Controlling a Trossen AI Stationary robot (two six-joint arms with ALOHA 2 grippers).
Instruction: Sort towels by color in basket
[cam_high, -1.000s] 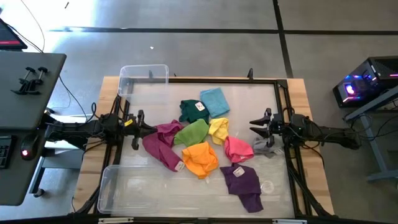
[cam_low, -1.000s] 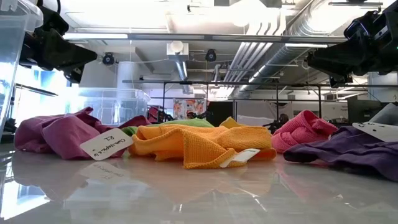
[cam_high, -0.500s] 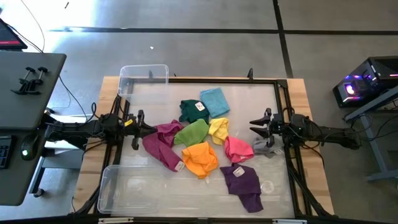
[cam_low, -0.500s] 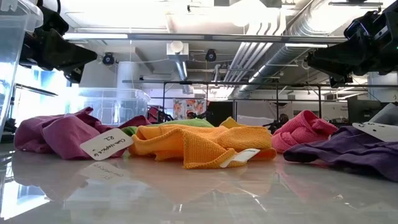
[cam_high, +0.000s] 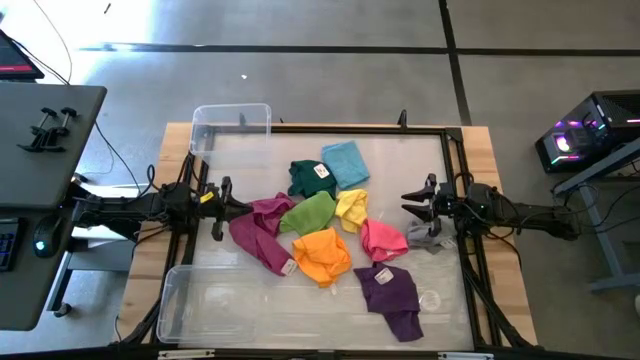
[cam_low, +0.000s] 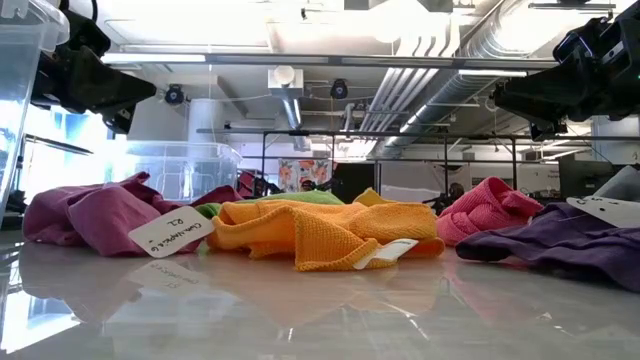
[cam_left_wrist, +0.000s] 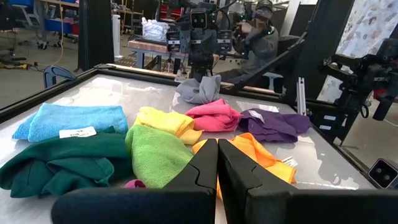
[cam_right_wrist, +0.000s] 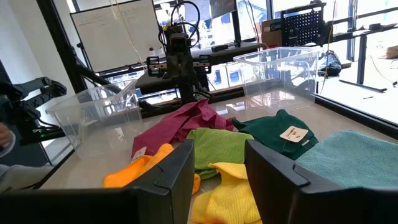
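Nine small towels lie in a loose heap on the table's middle: magenta (cam_high: 258, 232), dark green (cam_high: 305, 178), light blue (cam_high: 346, 162), lime (cam_high: 308, 212), yellow (cam_high: 351, 208), orange (cam_high: 322, 254), pink (cam_high: 382, 240), purple (cam_high: 392, 295) and grey (cam_high: 427, 239). My left gripper (cam_high: 222, 207) is shut and empty. It hangs above the table at the heap's left side, just beside the magenta towel; its fingers show closed in the left wrist view (cam_left_wrist: 217, 162). My right gripper (cam_high: 415, 207) is open and empty. It hangs above the table at the heap's right side, over the grey towel (cam_left_wrist: 199, 89).
A clear plastic bin (cam_high: 231, 127) stands at the table's far left corner, and another (cam_high: 190, 300) at the near left. White tags lie on several towels. A black frame (cam_high: 455, 160) edges the table. A person (cam_left_wrist: 258, 34) sits beyond the right arm.
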